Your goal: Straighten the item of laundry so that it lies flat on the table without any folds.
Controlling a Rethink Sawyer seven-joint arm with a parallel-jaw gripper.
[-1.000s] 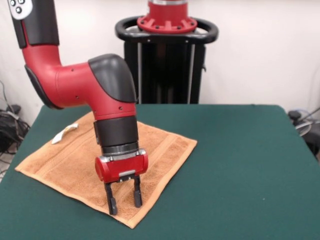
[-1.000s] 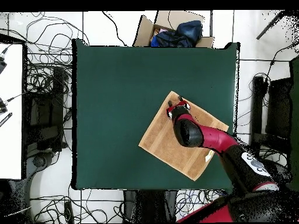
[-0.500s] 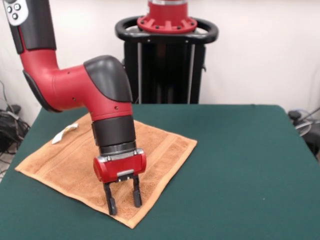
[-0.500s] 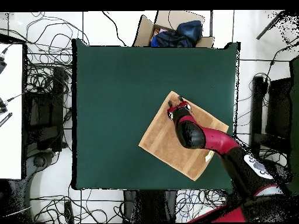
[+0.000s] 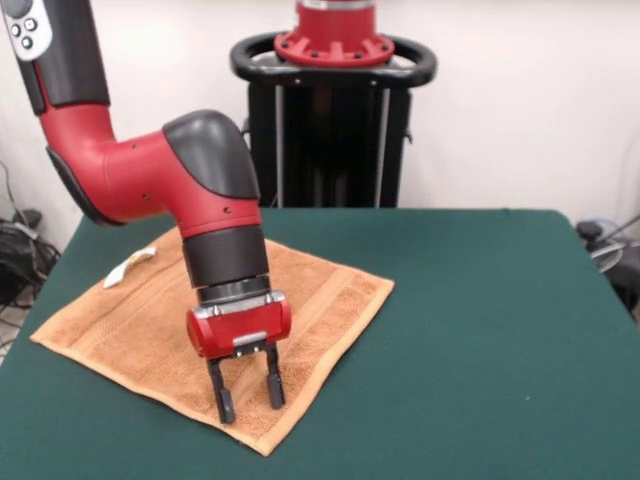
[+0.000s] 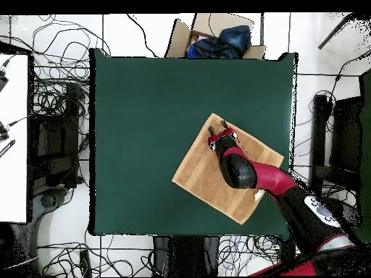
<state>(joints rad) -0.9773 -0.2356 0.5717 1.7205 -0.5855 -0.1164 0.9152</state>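
The item of laundry, an orange-tan towel, lies spread out on the green table, at its left side in the front view. A small white tag sticks out at the towel's far left edge. My gripper hangs open just above the towel's near corner, its fingers pointing down with nothing between them. The arm hides part of the towel's middle.
A cardboard box holding dark blue cloth sits off the table's far edge in the overhead view. Cables lie on the floor around the table. The black pedestal stands behind the table.
The arm has shifted slightly to the left in the front view and the gripper has tilted a little. The towel has not moved.
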